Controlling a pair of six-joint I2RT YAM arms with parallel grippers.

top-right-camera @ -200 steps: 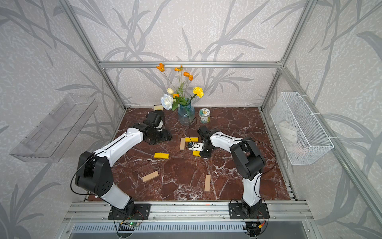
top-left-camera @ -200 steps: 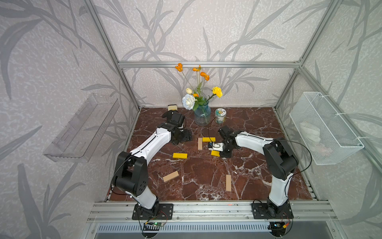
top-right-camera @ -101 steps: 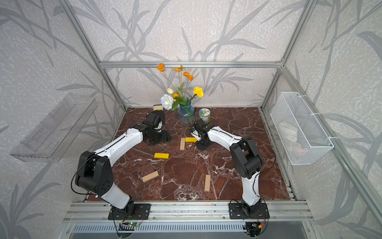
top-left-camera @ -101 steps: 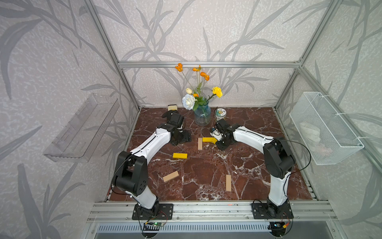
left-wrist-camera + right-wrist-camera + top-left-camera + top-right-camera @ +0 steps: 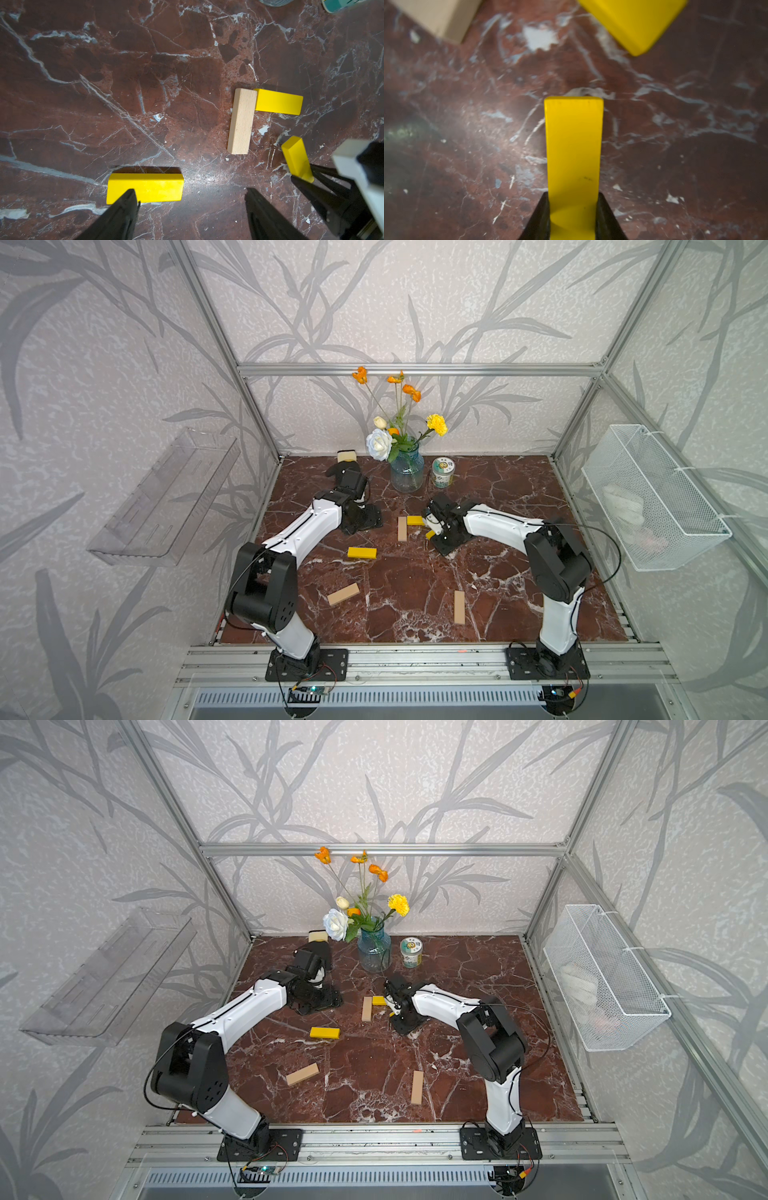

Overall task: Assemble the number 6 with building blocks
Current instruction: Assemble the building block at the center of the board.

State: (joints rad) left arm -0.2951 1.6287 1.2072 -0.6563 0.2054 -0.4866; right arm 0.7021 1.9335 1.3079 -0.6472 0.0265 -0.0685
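Right gripper (image 5: 573,196) clamped on yellow block (image 5: 574,145), near tan block (image 5: 241,121) and yellow bar (image 5: 278,101), near table's (image 5: 415,585) middle. Left gripper (image 5: 191,191) wide, empty. Square your block to tan's near end; lower flat before release.

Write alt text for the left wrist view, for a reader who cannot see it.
On a red marble tabletop, a tan block and a yellow block meet in a right-angled corner. The right gripper holds a second yellow block tilted beside them, and the open left gripper hangs near a third yellow block lying flat.
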